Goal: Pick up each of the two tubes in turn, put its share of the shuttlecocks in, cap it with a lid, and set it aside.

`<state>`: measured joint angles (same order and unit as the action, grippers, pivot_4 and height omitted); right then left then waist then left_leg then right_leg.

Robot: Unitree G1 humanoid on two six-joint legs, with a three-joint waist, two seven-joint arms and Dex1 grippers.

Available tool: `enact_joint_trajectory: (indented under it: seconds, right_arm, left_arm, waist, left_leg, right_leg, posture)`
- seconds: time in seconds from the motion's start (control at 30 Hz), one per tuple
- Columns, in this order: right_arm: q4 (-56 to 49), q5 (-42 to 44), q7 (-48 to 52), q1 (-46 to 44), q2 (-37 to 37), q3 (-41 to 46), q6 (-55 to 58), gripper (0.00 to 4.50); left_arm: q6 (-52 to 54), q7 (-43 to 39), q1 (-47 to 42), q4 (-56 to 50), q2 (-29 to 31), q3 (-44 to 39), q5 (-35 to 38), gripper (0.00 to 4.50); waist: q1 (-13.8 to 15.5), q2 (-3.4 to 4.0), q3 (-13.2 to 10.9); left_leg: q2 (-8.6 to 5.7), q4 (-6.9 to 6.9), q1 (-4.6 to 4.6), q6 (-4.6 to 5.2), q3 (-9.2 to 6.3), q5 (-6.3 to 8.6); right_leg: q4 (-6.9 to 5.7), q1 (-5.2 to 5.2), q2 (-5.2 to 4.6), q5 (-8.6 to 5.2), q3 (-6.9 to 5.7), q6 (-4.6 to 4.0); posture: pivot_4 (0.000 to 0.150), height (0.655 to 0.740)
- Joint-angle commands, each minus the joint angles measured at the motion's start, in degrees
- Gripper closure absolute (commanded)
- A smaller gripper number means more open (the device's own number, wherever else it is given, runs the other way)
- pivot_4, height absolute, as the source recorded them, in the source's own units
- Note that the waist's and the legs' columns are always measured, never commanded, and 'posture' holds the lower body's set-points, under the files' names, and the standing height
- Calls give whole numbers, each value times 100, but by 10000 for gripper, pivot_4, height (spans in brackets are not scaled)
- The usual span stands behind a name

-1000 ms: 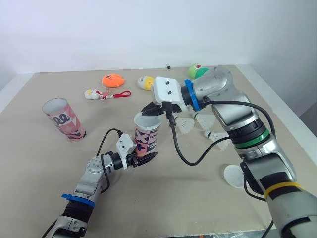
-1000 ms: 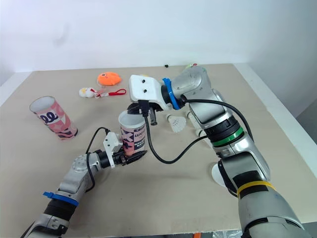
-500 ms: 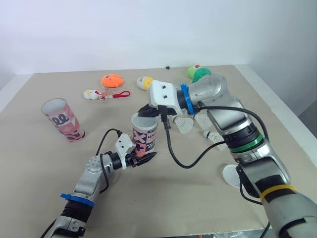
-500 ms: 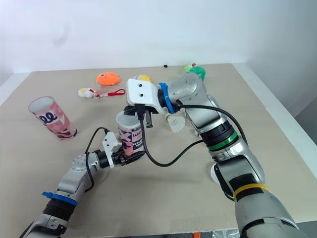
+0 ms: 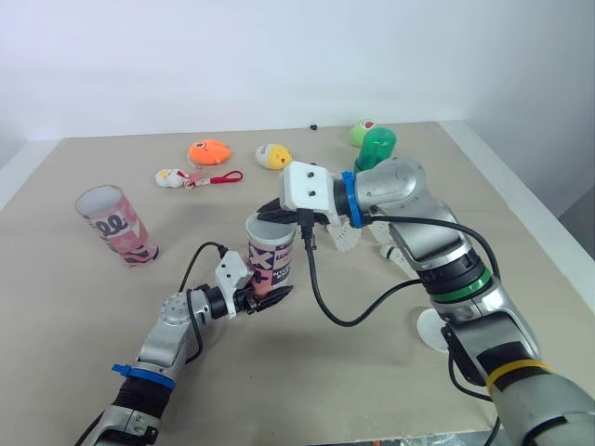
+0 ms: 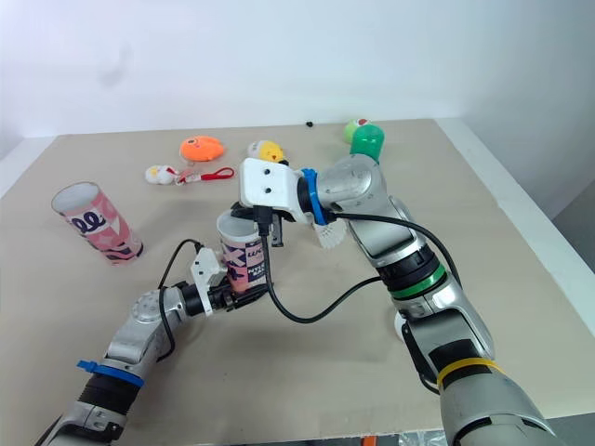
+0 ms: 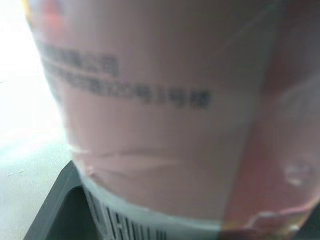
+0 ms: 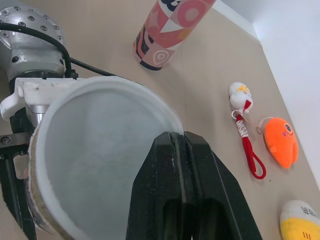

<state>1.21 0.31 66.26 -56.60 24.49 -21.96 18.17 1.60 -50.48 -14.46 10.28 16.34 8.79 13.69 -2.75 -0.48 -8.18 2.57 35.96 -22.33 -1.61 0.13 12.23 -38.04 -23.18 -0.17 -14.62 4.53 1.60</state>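
Table (image 5: pixel 65 307), beige, on which all items are set; held tube (image 5: pixel 271 258), pink, printed with patterns, mouth open and white-rimmed, kept upright at the table's middle and clamped near its base by the left gripper (image 5: pixel 262 297); second tube (image 5: pixel 118 226), alike, stood at the left; right gripper (image 8: pixel 178 139), fingers pressed together, empty, placed at the held tube's rim; lid (image 5: pixel 433 328), white, laid at the right; shuttlecocks (image 5: pixel 350 238), white, laid beside the right arm.

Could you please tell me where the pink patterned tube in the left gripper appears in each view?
Left eye view: pink patterned tube, upright at centre.
Right eye view: left of centre.
Left wrist view: its wall, close up.
Right wrist view: its open mouth, by the right gripper's fingers.
Landmark: second pink tube.
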Motion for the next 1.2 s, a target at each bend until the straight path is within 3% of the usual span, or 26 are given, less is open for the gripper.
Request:
enact_joint_trajectory:
  seconds: [0.03, 0.1, 0.13, 0.2, 0.37, 0.47, 0.57, 0.6, 1.2]
  right_arm:
    - [-135, 190, 284, -184, -7, -23, 53, 38020]
    - [-35, 251, 300, -367, 9, 107, 46, 34456]
    - [38, 282, 308, -486, 25, 172, 50, 27414]
    - [179, 388, 371, -753, 63, 313, 126, 20213]
    - [292, 809, 633, -1261, 176, 614, 326, 20213]
    - [267, 915, 1010, -1401, 373, 539, 378, 28511]
    - [183, 864, 1368, -1384, 572, 279, 420, 42735]
    - [132, 844, 1428, -1327, 611, 208, 430, 44313]
    - [166, -476, 1520, -308, 647, -1147, -428, 44313]
  left_arm:
    - [388, -29, 260, 467, 2, 323, -232, 14326]
    - [388, -37, 252, 478, -2, 329, -233, 14326]
    - [388, -40, 248, 484, -4, 332, -233, 14326]
    - [383, -41, 238, 501, -8, 337, -235, 14326]
    - [378, -31, 239, 500, -13, 335, -233, 14326]
    - [371, -28, 240, 508, -14, 330, -235, 14326]
    - [373, -30, 249, 499, -10, 330, -233, 14326]
    - [372, -31, 251, 497, -9, 332, -233, 14326]
    - [398, -11, 247, 482, -30, 331, -244, 14326]
  waist:
    - [0, 0, 0]
    - [1, 0, -1]
    - [4, -2, -2]
    - [7, -3, -4]
    - [22, -5, -5]
    - [23, -6, -5]
    - [21, -5, -6]
    - [20, -5, -6]
    - [18, -8, 14]
  left_leg:
    - [0, -1, 0, 0, 0, 0]
    - [-1, -3, 0, 0, 0, 0]
    - [-1, -6, -1, 0, 0, 0]
    - [-1, -8, -3, 0, -2, 0]
    - [-3, -9, -10, 0, -3, 0]
    - [-4, -12, -11, 0, -4, 0]
    - [-4, -12, -11, 0, -4, 0]
    - [-4, -13, -11, 0, -3, 0]
    - [-6, -23, 14, -4, -12, 2]
  right_leg:
    - [0, 0, 0, -1, 0, -1]
    - [1, -2, 0, -1, 0, -1]
    - [1, -3, -1, -3, 0, -1]
    - [1, -4, -1, -3, -1, -1]
    - [5, -8, -5, -4, -4, -1]
    - [8, -7, -8, -5, -6, 0]
    - [10, -8, -9, -6, -7, -1]
    - [10, -11, -11, -6, -7, -1]
    - [25, -7, -15, -12, -19, -4]
  posture:
    - [1500, 7400]
    - [1500, 7400]
    - [1500, 7400]
    - [1500, 7400]
    - [1500, 7400]
    - [1500, 7400]
    - [1500, 7400]
    - [1500, 7400]
    - [1500, 7400]
